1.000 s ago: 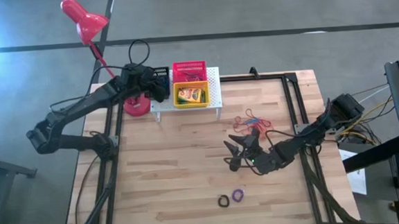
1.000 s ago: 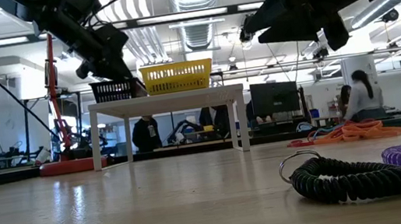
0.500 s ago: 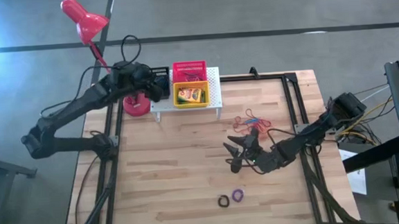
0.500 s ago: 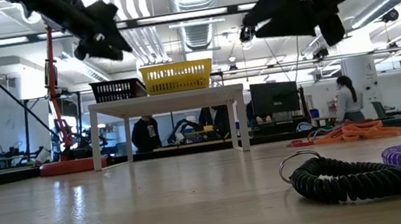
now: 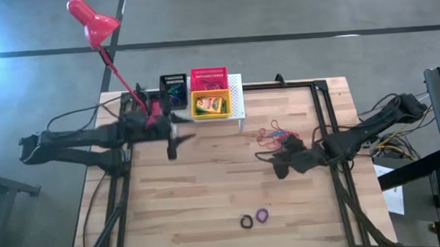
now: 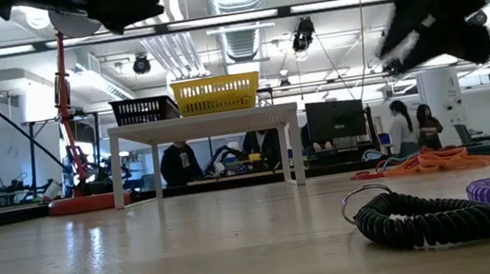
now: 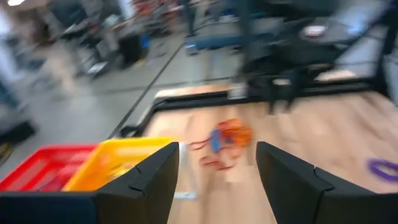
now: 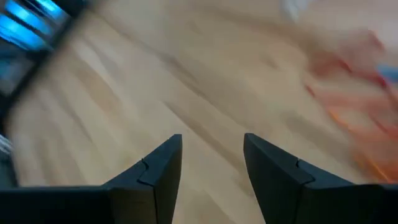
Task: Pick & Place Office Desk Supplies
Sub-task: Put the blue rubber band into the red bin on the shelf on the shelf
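On the left of the worktop, the left gripper hangs over bare wood just in front of the white stand, its jaws spread with nothing between them. A second ago it was up at the black basket on the stand's left end; now it has swung clear and out over the table. That basket holds some small dark items, so this looks like the moment after a drop-off, with the arm turning back for another piece.

Beside the black basket sit the red basket and the yellow basket, the yellow one holding a crayon box.

Further right, the rubber bands lie in a loose heap with something blue among them. The right gripper is just in front of that heap, jaws spread and empty. It has shifted right and toward the bands from where it was a second ago.

Near the front edge, the black ring and the purple ring lie side by side, untouched.

The next move probably calls for a low, precise pinch on a thin band, which could drag its neighbours along.
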Action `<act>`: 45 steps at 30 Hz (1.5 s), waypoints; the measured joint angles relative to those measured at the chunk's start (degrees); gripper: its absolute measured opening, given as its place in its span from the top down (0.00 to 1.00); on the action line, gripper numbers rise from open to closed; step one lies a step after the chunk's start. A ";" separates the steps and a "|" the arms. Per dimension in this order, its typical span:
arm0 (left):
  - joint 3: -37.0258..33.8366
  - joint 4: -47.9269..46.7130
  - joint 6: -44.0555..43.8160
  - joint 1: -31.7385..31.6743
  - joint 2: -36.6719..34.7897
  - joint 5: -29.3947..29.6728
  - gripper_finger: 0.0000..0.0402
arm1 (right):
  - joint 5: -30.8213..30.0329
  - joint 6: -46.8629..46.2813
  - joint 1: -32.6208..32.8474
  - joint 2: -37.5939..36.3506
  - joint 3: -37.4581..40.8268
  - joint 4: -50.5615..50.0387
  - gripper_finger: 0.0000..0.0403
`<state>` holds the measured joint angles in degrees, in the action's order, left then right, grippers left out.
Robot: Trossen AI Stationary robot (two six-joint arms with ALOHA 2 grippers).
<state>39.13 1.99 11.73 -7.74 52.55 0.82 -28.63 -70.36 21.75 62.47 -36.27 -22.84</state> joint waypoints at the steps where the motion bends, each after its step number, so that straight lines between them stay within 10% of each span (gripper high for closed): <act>1: -1.34 1.83 0.85 1.69 0.13 0.00 0.46 | 2.42 -1.40 -0.85 -0.82 0.00 -3.70 0.58; 10: -7.76 9.13 -4.15 6.30 0.43 0.65 0.47 | 5.85 6.67 -12.62 0.02 0.02 -14.48 0.58; 22: -8.09 8.47 -6.23 6.30 0.42 4.10 0.47 | 22.51 47.70 -37.87 12.04 0.00 -7.43 0.62; 33: -8.16 8.38 -6.27 6.29 0.42 4.09 0.47 | 29.32 56.62 -39.82 17.39 -2.96 -7.91 0.95; 45: -8.59 8.69 -6.41 6.27 0.53 4.10 0.47 | 30.41 55.58 -39.65 11.59 -6.58 -8.03 0.98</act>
<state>30.55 10.68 5.32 -1.48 53.08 4.92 1.78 -14.79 -17.90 74.05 -42.85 -30.87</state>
